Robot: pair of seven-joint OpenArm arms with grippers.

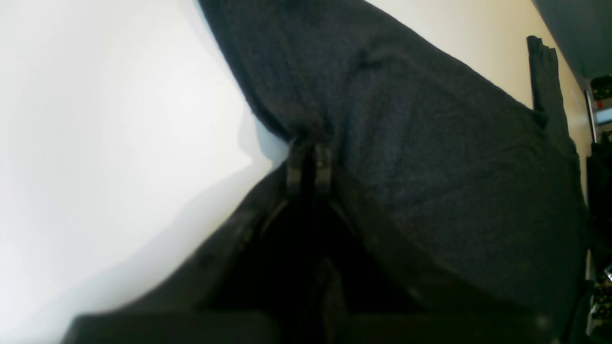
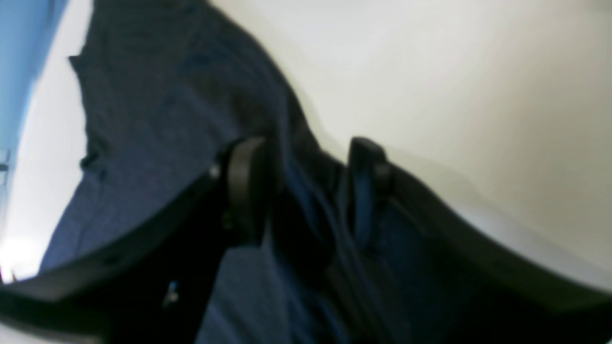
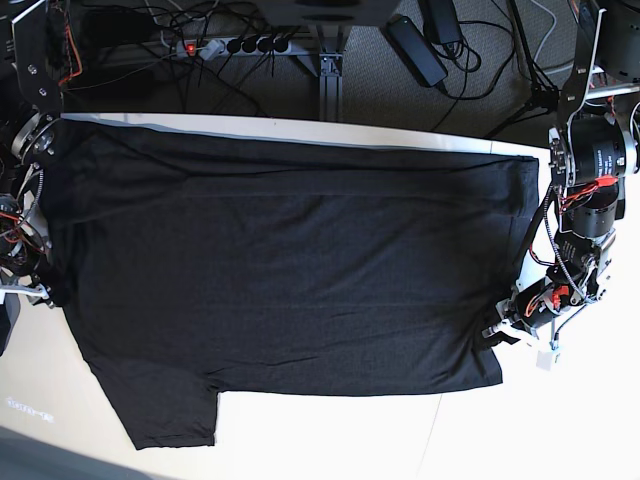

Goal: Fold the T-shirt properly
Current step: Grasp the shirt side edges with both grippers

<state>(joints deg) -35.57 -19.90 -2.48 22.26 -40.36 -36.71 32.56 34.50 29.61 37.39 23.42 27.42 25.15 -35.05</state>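
Observation:
The black T-shirt (image 3: 290, 270) lies spread flat over the white table (image 3: 560, 430), with one sleeve (image 3: 170, 410) pointing to the front left. My left gripper (image 1: 308, 165) is shut on the T-shirt (image 1: 430, 143), pinching a bunched edge. In the base view this gripper (image 3: 497, 335) sits at the shirt's right edge near the front corner. My right gripper (image 2: 306, 153) stands open, its two fingers (image 2: 248, 186) wide apart, with loose folds of the T-shirt (image 2: 158, 119) lying between them. In the base view the right arm (image 3: 25, 250) is at the shirt's left edge, its fingertips hidden.
Beyond the table's far edge a power strip (image 3: 230, 45) and tangled cables lie on the floor. Bare white tabletop (image 1: 95, 119) shows in front of the shirt and at its right. The arm bases stand at both table ends.

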